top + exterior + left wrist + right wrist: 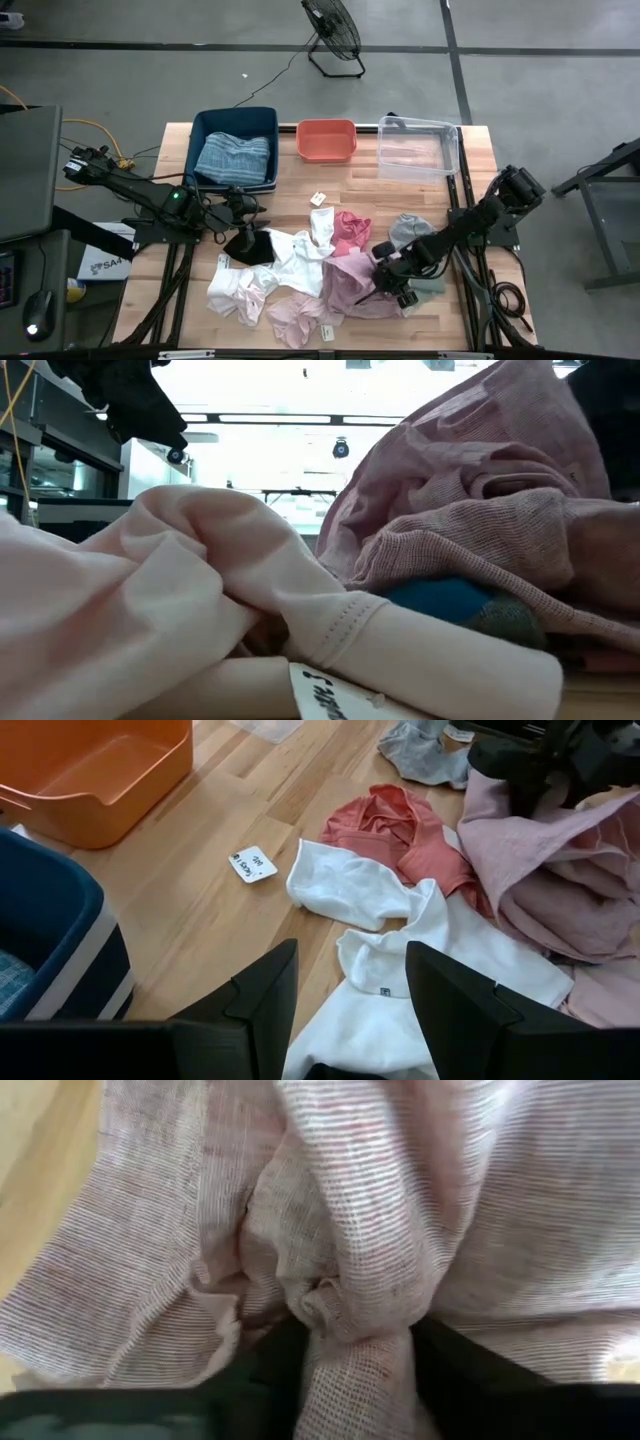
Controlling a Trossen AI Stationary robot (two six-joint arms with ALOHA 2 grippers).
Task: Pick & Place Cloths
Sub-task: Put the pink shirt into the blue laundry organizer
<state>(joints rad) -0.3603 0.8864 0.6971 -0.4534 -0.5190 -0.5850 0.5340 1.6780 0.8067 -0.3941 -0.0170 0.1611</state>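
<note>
Right claw [392, 283] is down in the heap of cloths at the front of the wooden counter [480, 170], its two dark fingers [455, 1370] pinched on a bunched fold of the mauve-pink woven cloth [350, 1240]; in the right wrist view that fabric fills the picture and a ridge of it stands squeezed between the fingers. Left claw [243, 205] hangs above the counter near the blue bin [205, 125], its fingers [262, 995] standing partly apart with nothing between them, and under it lies a white garment [400, 990].

By size, the counter comes first, with three bins in a row along its far edge. The blue bin is on the left and holds a folded teal-blue striped cloth [232, 157]. The clear plastic bin [418, 148] is on the right, and the smaller orange bin [326, 140] sits between them.

In front of the bins the cloths lie in a loose heap: the mauve-pink cloth [350, 285] on the right side of it, white pieces [290, 255] in the middle, pale pink pieces [295, 320] at the front edge, a coral-pink piece [350, 228] behind, a grey piece [408, 230] just beyond the right arm, and a black piece [248, 247] below the left claw. A small white tag [318, 199] lies on bare wood between the heap and the orange bin.
</note>
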